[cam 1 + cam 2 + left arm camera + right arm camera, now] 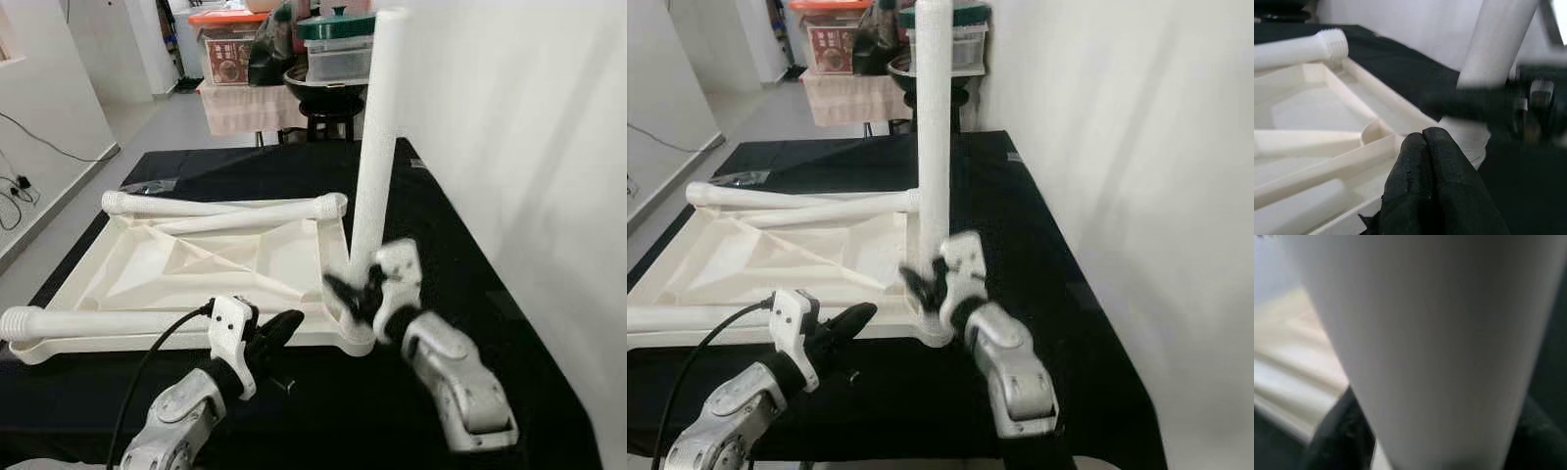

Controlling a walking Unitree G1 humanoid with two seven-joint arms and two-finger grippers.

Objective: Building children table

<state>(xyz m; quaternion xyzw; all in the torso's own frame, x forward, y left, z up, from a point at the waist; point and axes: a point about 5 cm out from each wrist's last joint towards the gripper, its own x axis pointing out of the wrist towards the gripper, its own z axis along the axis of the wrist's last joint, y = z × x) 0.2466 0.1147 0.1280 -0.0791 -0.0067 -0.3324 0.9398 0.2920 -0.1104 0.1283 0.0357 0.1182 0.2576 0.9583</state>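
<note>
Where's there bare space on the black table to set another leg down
Bare black table lies beyond the upturned white tabletop, toward the far edge, and along the right strip beside the wall. The near right corner is crowded: the right claw grips the upright leg, and the left claw sits close by.

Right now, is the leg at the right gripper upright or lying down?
Upright: the leg stands in the tabletop's near corner, right gripper around its base.

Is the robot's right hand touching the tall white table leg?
Touching. In the right wrist view the right gripper has its black fingers on both sides of the upright leg.
</note>
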